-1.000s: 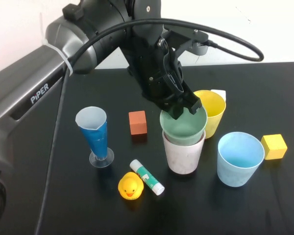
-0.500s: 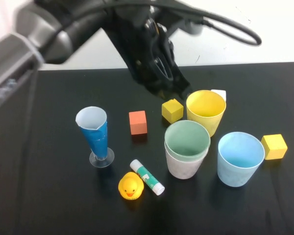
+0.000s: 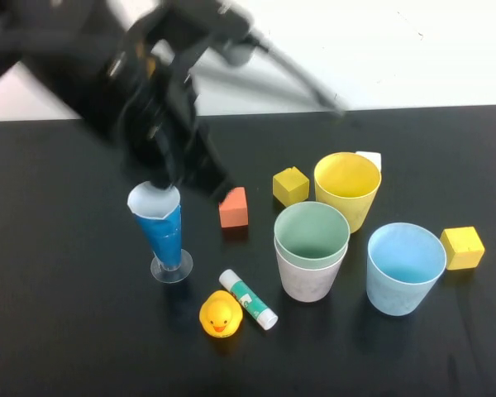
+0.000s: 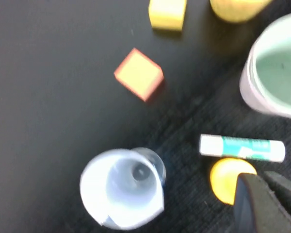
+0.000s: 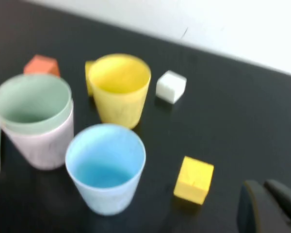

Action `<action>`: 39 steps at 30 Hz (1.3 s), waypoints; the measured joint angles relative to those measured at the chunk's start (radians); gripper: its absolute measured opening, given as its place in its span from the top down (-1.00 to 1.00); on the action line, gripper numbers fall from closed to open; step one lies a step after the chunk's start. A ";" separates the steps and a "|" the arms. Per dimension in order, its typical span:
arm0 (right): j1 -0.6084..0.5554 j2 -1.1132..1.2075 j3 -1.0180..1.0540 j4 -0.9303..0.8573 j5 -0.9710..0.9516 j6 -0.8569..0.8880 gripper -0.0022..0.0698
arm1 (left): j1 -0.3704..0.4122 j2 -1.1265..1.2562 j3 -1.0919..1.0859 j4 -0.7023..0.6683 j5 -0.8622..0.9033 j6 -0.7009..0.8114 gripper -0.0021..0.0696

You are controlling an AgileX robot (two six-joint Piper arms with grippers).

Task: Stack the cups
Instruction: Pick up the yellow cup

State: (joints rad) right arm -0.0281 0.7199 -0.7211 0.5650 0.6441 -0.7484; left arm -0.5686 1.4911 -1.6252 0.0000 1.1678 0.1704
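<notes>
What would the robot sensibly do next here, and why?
Probably reach for the yellow cup or the light blue cup. The green cup already sits nested in the pink cup, while those two stand loose. The left end effector, shut and empty, hangs over the left; the right end effector is shut.

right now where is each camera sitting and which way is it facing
High view: raised on the robot's side, angled down at the table; the left gripper, shut, blurs above the cone glass.
Left wrist view: looks down on the cone glass, orange cube and duck; shut fingertips show.
Right wrist view: low, facing the blue cup and yellow cup; right gripper shut.
All share the green cup nested in the pink cup.
</notes>
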 joint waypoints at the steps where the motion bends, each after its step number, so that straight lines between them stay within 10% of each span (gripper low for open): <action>1: 0.000 0.036 -0.038 -0.016 0.033 -0.011 0.94 | 0.000 -0.037 0.059 0.000 -0.037 -0.015 0.94; 11: 0.027 0.322 -0.341 -0.062 0.333 -0.120 0.94 | 0.002 -0.447 0.658 0.075 -0.433 -0.253 0.94; 24: 0.275 0.700 -0.654 -0.192 0.410 -0.071 0.89 | 0.002 -0.733 0.919 0.079 -0.477 -0.290 0.94; 32: 0.333 0.971 -0.925 -0.277 0.522 0.046 0.04 | 0.002 -0.817 0.976 0.131 -0.384 -0.290 0.94; 39: 0.378 1.170 -1.164 -0.402 0.532 0.119 -0.20 | 0.002 -0.829 0.982 0.145 -0.373 -0.290 0.94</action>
State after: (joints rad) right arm 0.3495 1.8896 -1.8849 0.1634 1.1761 -0.6292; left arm -0.5662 0.6624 -0.6431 0.1448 0.7946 -0.1196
